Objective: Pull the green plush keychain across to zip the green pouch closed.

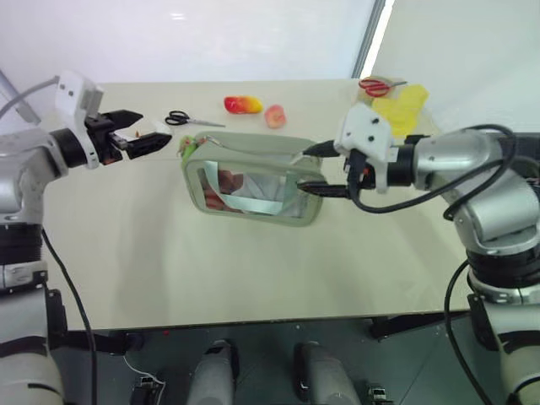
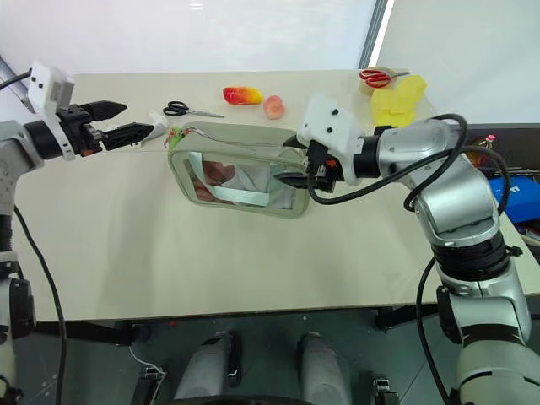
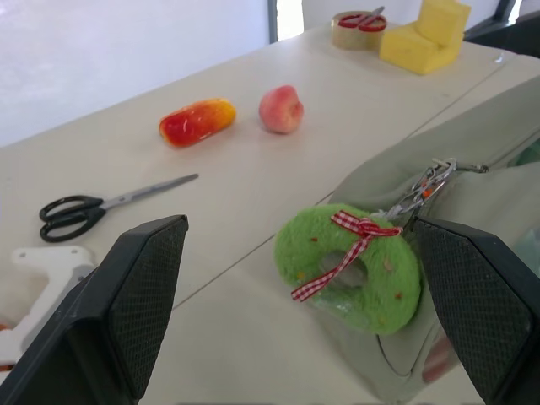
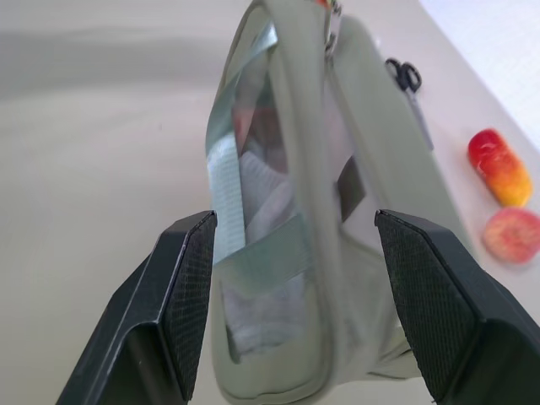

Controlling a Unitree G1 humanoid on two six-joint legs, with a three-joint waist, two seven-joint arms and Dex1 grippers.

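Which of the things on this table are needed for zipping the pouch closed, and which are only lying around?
Needed for the job:
- green pouch
- green plush keychain
- left gripper, open
- right gripper, open

Only lying around:
- black scissors
- red-and-yellow toy
- pink toy peach
- yellow block
- tape roll with red scissors
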